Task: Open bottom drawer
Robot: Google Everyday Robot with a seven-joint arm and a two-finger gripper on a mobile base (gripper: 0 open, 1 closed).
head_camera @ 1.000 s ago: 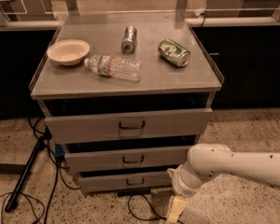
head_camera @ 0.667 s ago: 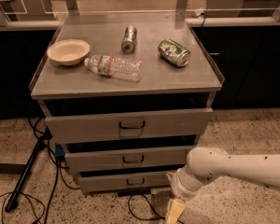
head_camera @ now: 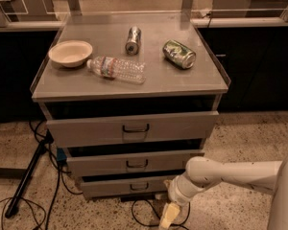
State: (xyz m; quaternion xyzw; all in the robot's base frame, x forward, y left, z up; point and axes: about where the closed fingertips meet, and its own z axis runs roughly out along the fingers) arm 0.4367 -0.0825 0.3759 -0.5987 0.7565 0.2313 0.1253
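Note:
The bottom drawer [head_camera: 120, 186] is the narrowest grey front, lowest of three in the grey cabinet, with a small dark loop handle [head_camera: 139, 186] at its centre. It sits pulled out only slightly. My white arm reaches in from the right, low to the floor. The gripper [head_camera: 167, 218] points down at the floor, below and to the right of the bottom drawer's handle, apart from it.
The mid-sized drawer [head_camera: 134, 163] and the widest top drawer [head_camera: 132, 128] stand above. On the cabinet top lie a bowl [head_camera: 70, 53], a plastic bottle [head_camera: 116, 69], a silver can [head_camera: 132, 40] and a green can [head_camera: 179, 53]. Cables [head_camera: 48, 200] and a dark stand leg [head_camera: 26, 178] lie on the floor at left.
The arm and gripper have moved clearly lower; the drawers look the same.

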